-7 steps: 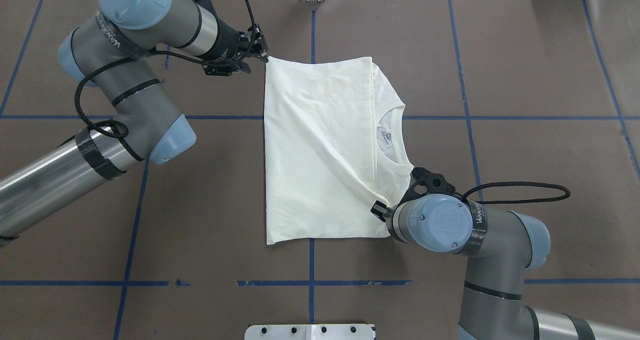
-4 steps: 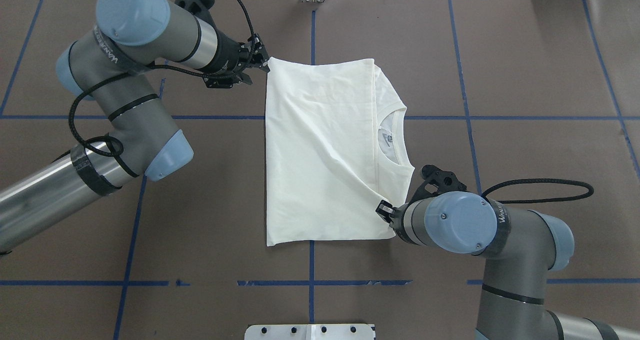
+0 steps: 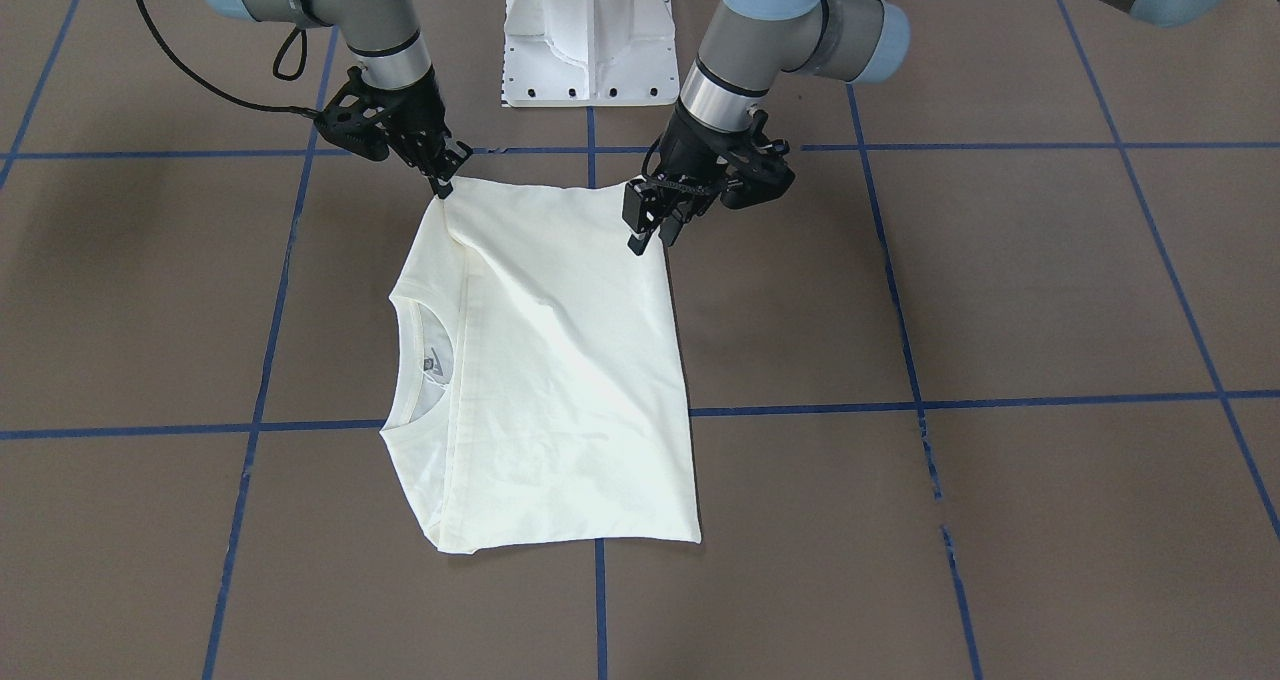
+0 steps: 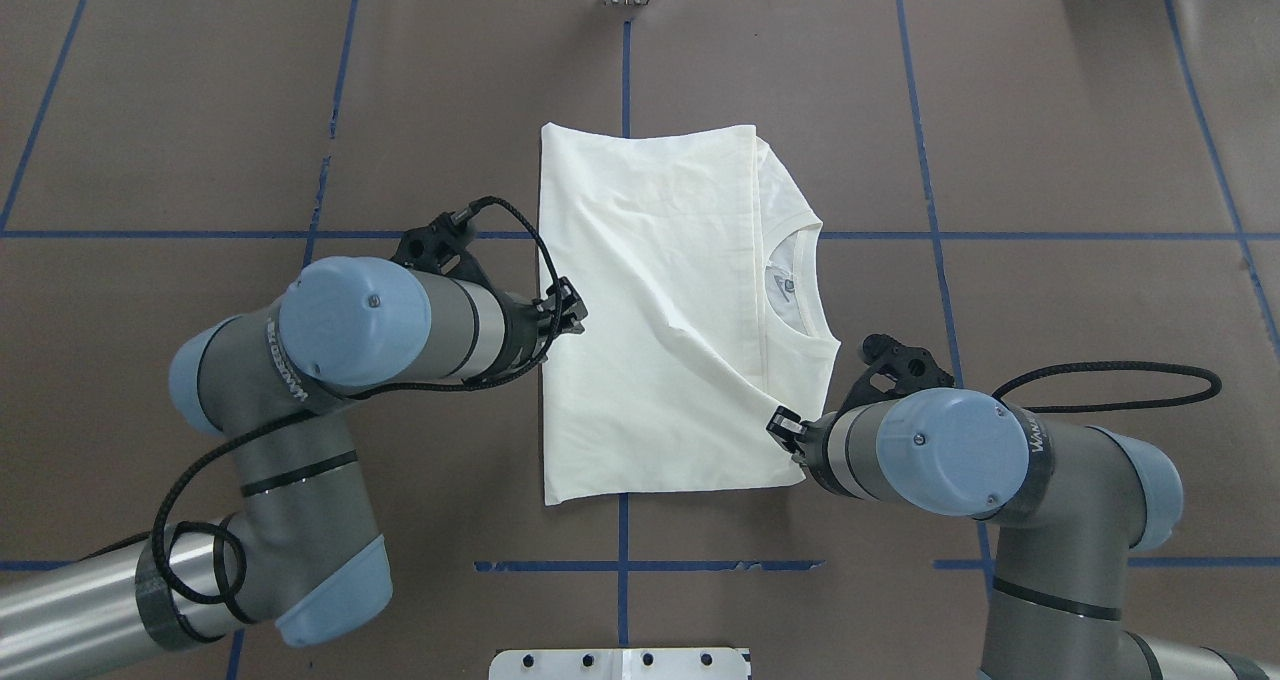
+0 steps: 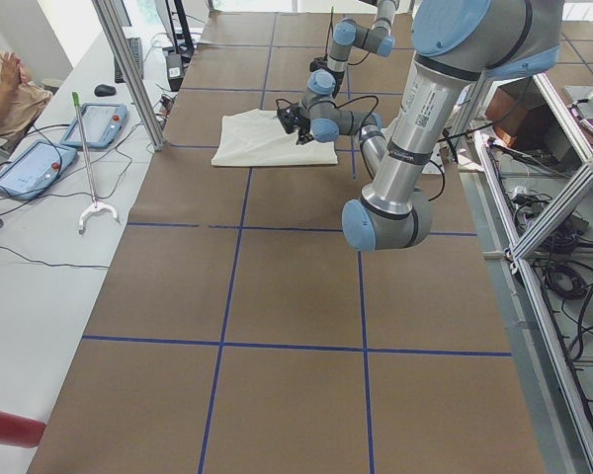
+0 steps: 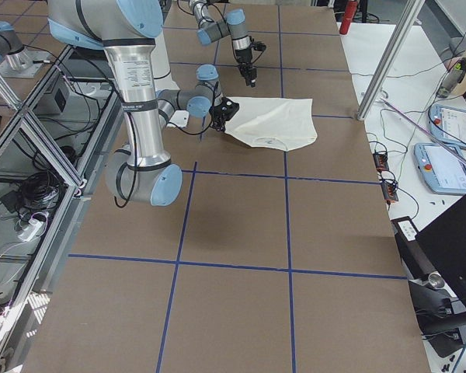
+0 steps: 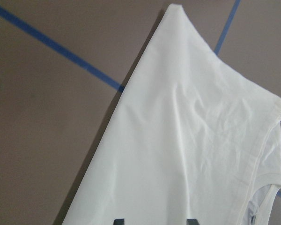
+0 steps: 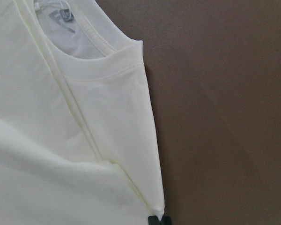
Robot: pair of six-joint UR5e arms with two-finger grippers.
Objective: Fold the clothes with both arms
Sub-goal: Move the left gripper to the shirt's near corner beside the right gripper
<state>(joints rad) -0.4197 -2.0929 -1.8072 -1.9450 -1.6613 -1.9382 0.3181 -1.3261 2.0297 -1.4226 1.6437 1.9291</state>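
Left wrist view crops the left gripper (image 7: 155,221).

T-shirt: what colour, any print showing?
Plain cream-white T-shirt; no print showing, only a small grey neck label. Clearest in the overhead exterior view.

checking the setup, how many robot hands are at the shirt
2. Right hand pinches the shirt at its corner nearest the robot, collar side; left hand hangs open above its opposite edge.
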